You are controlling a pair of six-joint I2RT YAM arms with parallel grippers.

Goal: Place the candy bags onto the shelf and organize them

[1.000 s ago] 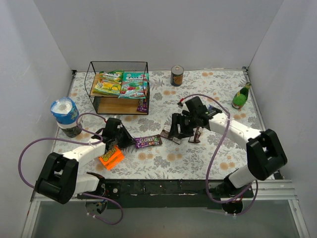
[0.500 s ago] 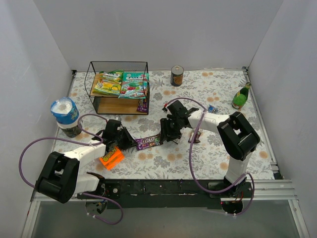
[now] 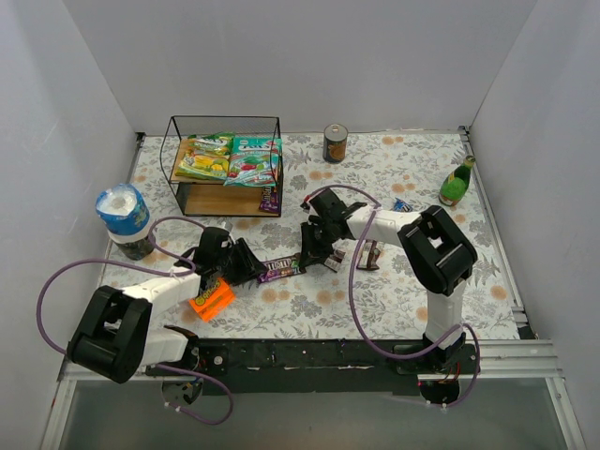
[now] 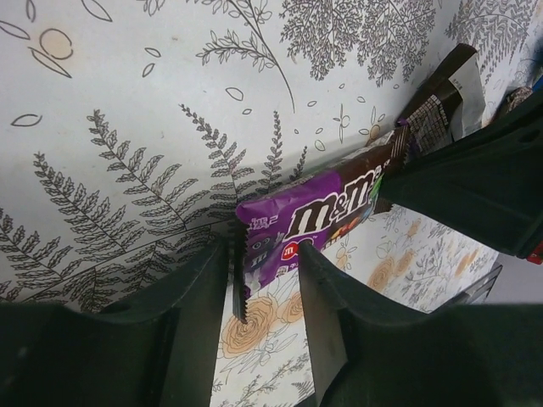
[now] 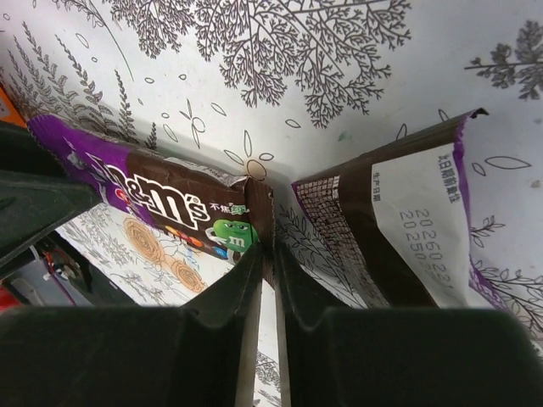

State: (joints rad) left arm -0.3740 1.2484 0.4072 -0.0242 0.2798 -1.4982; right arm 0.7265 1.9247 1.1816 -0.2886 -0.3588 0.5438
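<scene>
A purple and brown M&M's packet [image 3: 281,269] [image 4: 327,208] [image 5: 144,188] lies on the table between both grippers. My right gripper [image 3: 310,257] [image 5: 264,254] is shut on its brown right end. My left gripper [image 3: 251,271] [image 4: 267,275] stands open around its serrated left end. The shelf [image 3: 225,199] at the back left carries a yellow-green bag [image 3: 203,159] and a teal bag [image 3: 254,159] on its top board. A small purple packet [image 3: 270,197] leans at its lower right corner. Another brown packet [image 3: 367,255] [image 5: 399,220] lies right of my right gripper, and a blue one [image 3: 401,205] farther back.
An orange flat package [image 3: 211,296] lies under my left arm. A blue-and-white container [image 3: 123,221] stands at the left, a can [image 3: 335,143] at the back, a green bottle [image 3: 456,183] at the right. The table has a floral cloth [image 3: 309,305].
My right gripper has swung left to the M&M's packet and closed on its right end. My left gripper's jaws have parted around the left end.
</scene>
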